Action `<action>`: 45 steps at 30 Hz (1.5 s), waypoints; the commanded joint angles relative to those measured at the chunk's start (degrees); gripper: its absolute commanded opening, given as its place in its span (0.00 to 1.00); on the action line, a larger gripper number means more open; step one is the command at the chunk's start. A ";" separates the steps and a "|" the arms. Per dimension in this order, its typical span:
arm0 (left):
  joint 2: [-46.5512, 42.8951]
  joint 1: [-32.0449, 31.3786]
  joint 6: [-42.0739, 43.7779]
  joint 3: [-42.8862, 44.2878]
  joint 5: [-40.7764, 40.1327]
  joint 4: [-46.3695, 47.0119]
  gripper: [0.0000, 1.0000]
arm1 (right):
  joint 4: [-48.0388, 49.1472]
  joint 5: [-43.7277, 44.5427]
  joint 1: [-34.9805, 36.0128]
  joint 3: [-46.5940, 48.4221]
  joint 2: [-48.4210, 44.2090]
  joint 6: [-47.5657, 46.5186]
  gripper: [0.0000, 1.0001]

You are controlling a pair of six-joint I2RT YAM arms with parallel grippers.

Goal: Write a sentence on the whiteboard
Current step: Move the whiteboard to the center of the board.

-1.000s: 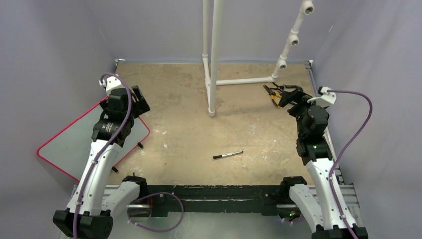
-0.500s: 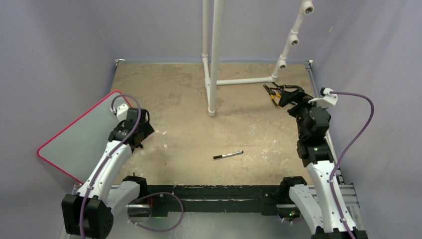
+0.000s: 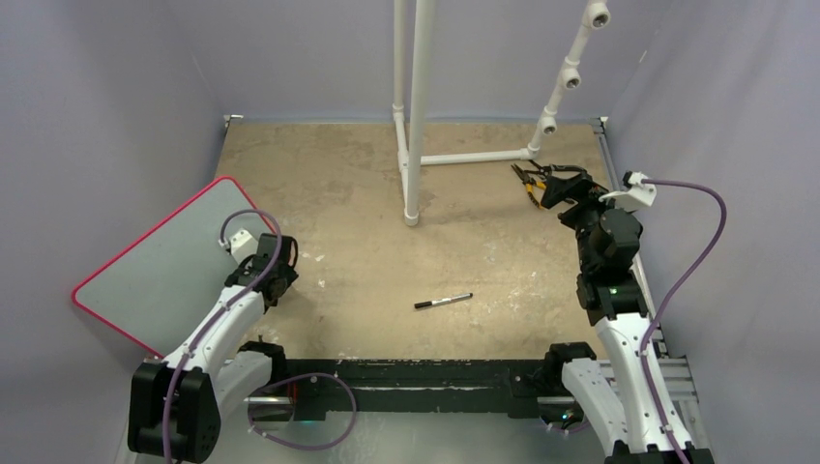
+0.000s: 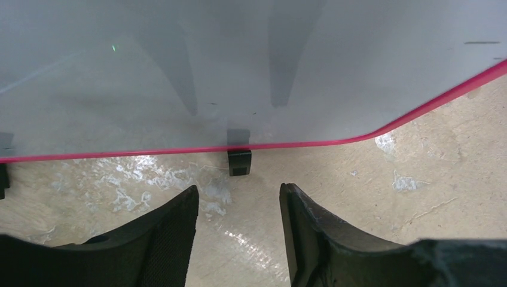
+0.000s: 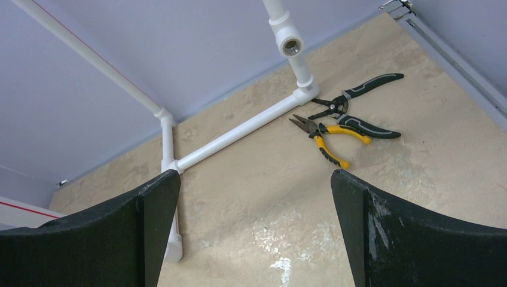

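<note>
While left pincer (image 4: 239, 192) faces whiteboard (image 4: 239, 72), marker (image 3: 443, 301) apart.

Pale grey whiteboard (image 3: 155, 259), red-edged, at left; black marker (image 3: 443, 301), seemingly white-banded, at centre; yellow-handled pliers (image 5: 317, 133) at upper right; mottled tan table (image 3: 358, 193); white pipe frame (image 3: 417, 106).

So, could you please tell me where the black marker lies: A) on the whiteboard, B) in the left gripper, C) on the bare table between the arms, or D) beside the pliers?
C: the marker lies alone on the table, well clear of the whiteboard and the pliers.
</note>
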 commanded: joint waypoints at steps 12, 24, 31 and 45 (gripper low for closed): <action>3.34 1.06 -2.10 -2.70 -4.98 8.37 0.39 | 2.14 -0.07 -0.09 -0.52 1.29 0.22 0.99; 5.83 1.06 -0.96 -3.77 -3.30 12.20 0.00 | 1.99 0.39 -0.05 -0.51 1.53 0.04 0.99; 5.94 1.00 -1.77 -3.68 -2.42 12.21 0.00 | 1.62 0.59 -0.06 -0.66 1.15 0.13 0.99; 10.83 -12.12 -5.91 -1.07 -3.71 14.92 0.00 | 1.61 0.21 -0.03 -1.49 0.94 0.49 0.99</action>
